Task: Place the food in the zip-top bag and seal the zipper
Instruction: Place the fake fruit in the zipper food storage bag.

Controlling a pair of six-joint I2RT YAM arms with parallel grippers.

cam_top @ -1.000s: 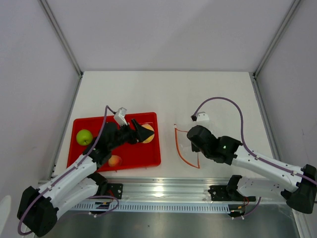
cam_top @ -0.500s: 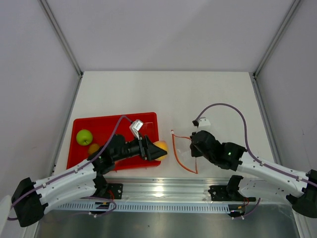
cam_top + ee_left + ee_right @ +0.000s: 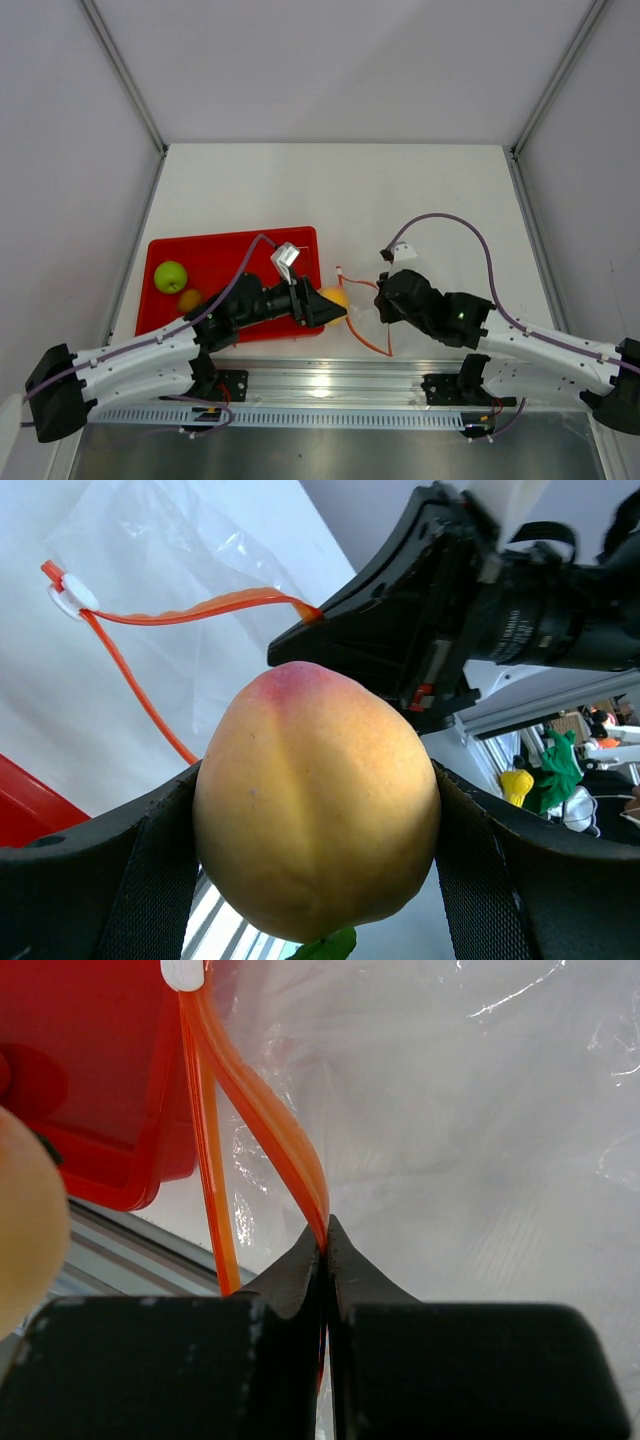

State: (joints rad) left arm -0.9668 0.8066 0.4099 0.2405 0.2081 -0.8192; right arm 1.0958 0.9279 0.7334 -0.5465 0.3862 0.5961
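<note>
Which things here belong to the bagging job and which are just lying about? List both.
Job: peach in left gripper; green apple; yellow-orange fruit; zip-top bag; zipper pinched by right gripper.
Lying about: red tray.

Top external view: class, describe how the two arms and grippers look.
White links with black joints form the left arm and right arm. A purple cable loops to each wrist. The left gripper and right gripper are black wedges; a green light glows on the right arm.
</note>
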